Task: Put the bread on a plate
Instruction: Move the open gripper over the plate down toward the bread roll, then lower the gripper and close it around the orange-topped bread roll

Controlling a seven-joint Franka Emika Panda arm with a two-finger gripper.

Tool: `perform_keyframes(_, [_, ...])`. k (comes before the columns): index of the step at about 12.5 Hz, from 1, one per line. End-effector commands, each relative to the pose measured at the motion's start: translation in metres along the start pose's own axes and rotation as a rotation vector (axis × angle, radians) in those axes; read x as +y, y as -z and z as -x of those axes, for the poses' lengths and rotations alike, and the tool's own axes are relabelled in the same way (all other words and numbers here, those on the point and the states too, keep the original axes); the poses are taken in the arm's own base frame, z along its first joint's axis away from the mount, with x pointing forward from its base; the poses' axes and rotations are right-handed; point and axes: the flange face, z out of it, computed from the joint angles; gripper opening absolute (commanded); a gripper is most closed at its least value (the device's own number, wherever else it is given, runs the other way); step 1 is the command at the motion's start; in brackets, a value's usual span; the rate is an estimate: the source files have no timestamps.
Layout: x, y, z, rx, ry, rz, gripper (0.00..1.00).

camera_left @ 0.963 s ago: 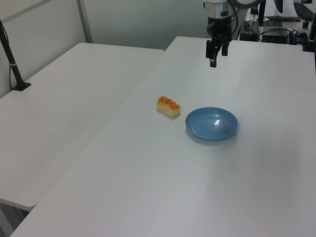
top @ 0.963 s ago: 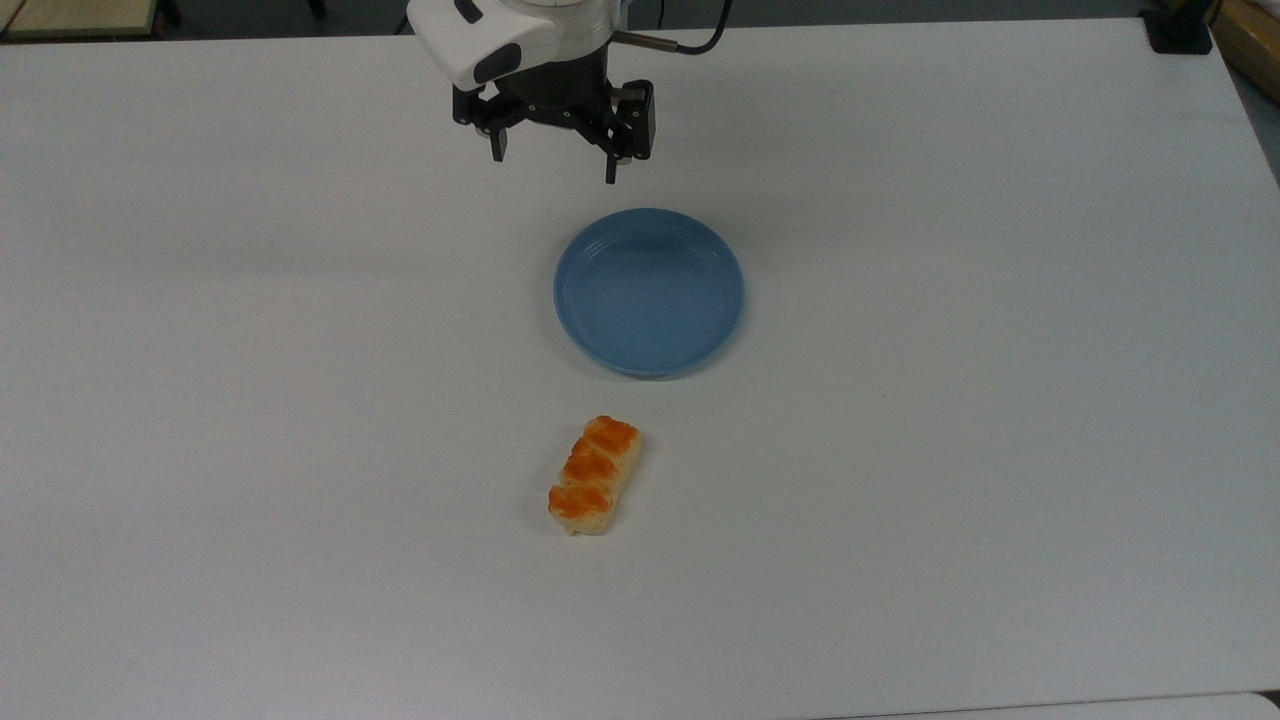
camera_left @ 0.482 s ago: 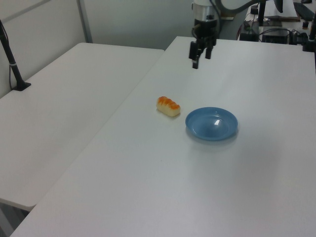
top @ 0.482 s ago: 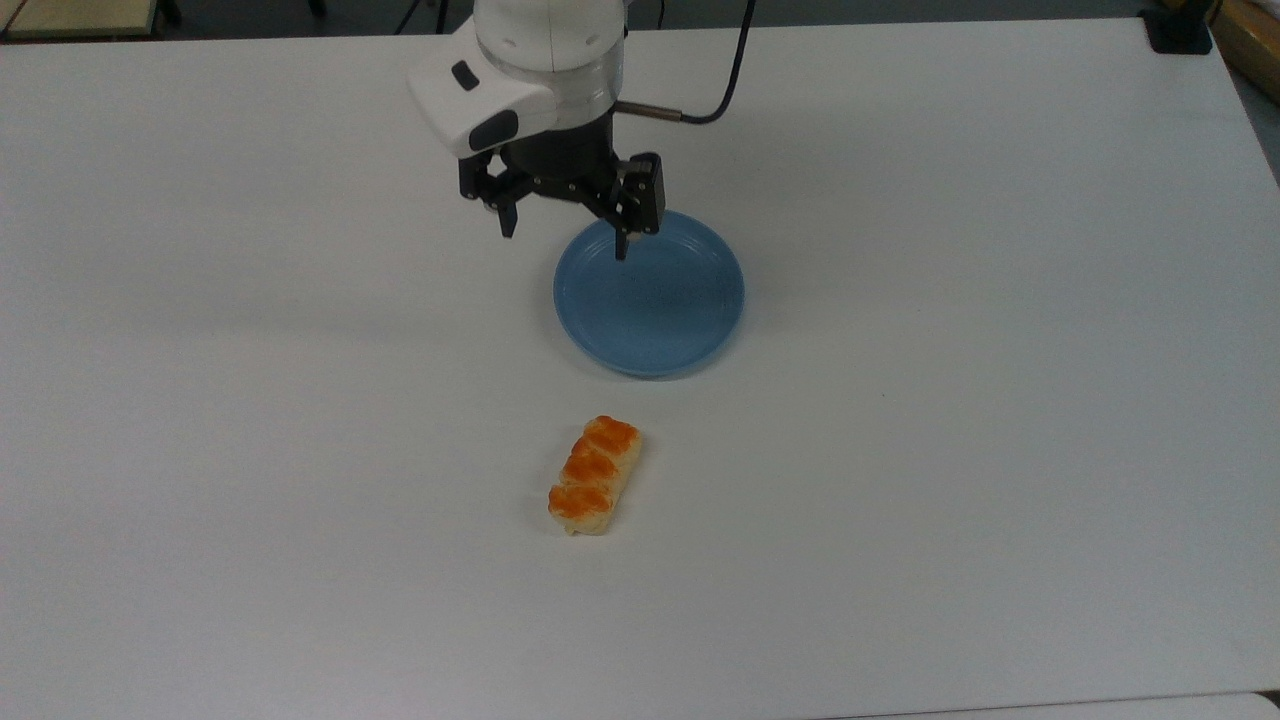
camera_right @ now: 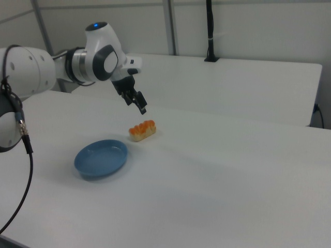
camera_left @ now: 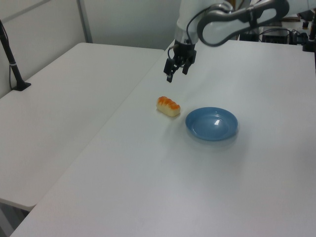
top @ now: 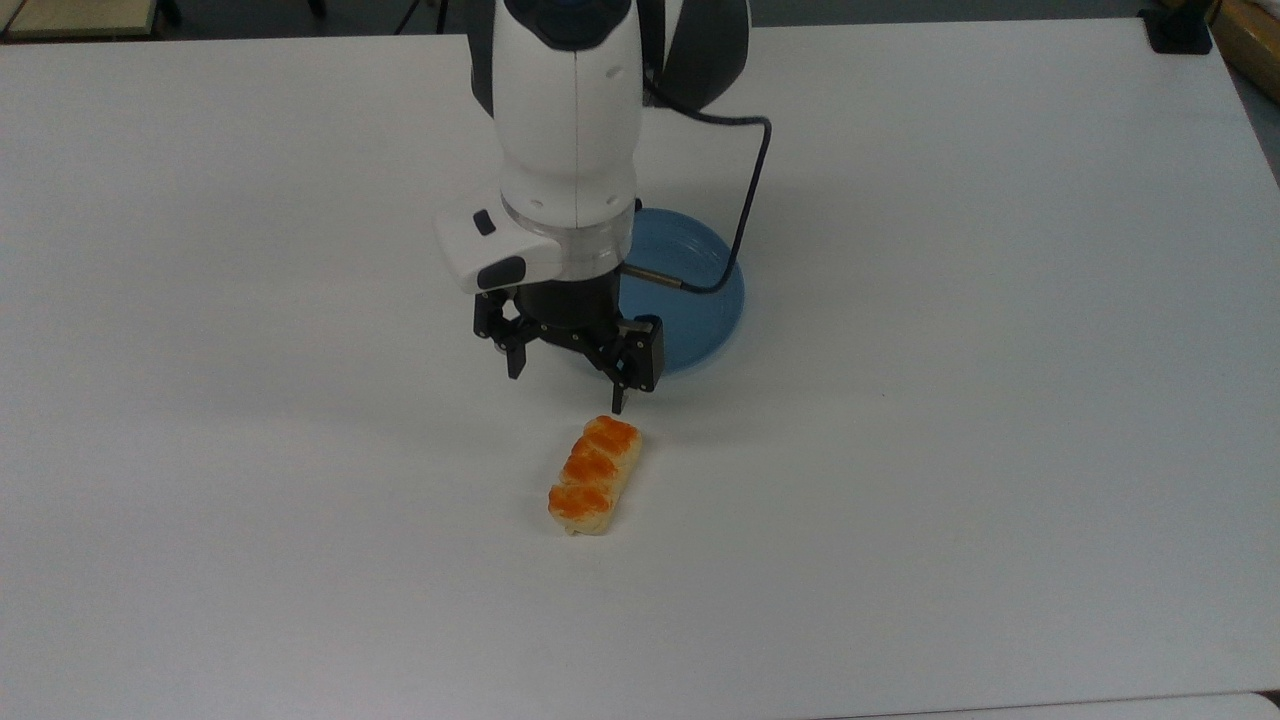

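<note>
The bread (top: 593, 475) (camera_left: 168, 106) (camera_right: 142, 130), a small pale loaf with three orange-brown bumps, lies on the white table. The light-blue plate (top: 705, 315) (camera_left: 212, 123) (camera_right: 101, 158) sits apart from it and holds nothing; in the top view the arm covers its left part. My gripper (top: 566, 388) (camera_left: 175, 73) (camera_right: 135, 101) hangs open in the air above the table, between plate and loaf in the top view, with nothing between its fingers. It is close to the loaf's far end and not touching it.
A second white table (camera_left: 64, 98) adjoins along a seam on the left view's left, with a black post (camera_left: 12, 64) clamped to it. A black cable (top: 745, 190) loops from the wrist over the plate. A black clamp (top: 1178, 30) sits at the top view's far right corner.
The arm has travelled from beyond the plate, across it, toward the bread, and has come lower. The gripper stays open. Bread and plate have not moved.
</note>
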Motion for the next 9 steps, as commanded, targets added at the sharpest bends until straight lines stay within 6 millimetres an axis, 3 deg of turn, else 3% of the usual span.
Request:
perform_keyframes(1, [-0.023,-0.038,0.004,0.047,-0.001,0.046,1.0])
perform_keyframes(5, [-0.045,-0.104,0.022,0.118,0.005,0.112,1.0])
perform_keyframes(9, [-0.05,-0.125,0.03,0.122,0.009,0.125,1.0])
